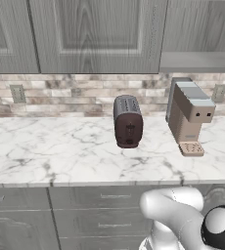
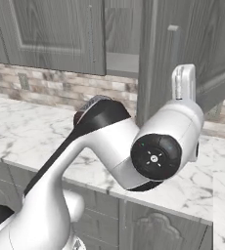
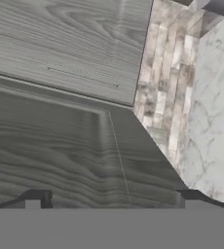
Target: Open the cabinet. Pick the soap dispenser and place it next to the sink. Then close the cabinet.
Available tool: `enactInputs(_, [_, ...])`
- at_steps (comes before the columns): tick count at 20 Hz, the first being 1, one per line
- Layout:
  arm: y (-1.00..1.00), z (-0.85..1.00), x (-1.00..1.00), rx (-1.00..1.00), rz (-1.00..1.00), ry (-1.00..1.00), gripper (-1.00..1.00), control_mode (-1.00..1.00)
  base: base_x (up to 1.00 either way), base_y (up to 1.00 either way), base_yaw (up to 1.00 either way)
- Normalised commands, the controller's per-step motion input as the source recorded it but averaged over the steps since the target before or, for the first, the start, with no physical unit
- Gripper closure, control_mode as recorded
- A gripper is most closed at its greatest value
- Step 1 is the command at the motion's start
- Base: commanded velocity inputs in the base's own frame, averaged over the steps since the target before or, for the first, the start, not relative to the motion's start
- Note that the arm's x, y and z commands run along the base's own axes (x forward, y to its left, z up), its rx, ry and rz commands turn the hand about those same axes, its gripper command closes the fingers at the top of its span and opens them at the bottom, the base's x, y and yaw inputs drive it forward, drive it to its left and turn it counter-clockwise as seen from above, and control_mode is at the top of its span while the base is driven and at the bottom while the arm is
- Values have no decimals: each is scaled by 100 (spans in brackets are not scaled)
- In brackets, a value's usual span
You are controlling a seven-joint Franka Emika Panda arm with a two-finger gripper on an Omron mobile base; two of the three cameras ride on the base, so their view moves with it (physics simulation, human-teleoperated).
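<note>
Swinging cabinet (image 2: pixel 183 44) door open, partly ajar | gripper (image 3: pixel 111 199) spread wide, gripping nothing, facing door panel | remaining: picking soap dispenser, placing beside sink, closing cabinet

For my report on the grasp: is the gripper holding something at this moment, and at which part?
Nothing is held. The gripper stands open, its fingertips apart against the cabinet door.
</note>
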Motion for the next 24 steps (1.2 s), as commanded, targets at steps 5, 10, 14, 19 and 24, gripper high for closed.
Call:
enactInputs(5, [58,-2,27,-2,7,-7,-100,-100,0,0,0])
enactInputs(10, [53,0,38,-3,1,-8,-100,-100,0,0,0])
enactInputs(14, [46,1,48,-2,0,-5,-100,-100,0,0,0])
enactInputs(19, [38,0,63,0,0,0,-100,-100,0,0,0])
enactInputs(24, [30,1,72,0,1,0,-100,-100,0,0,0])
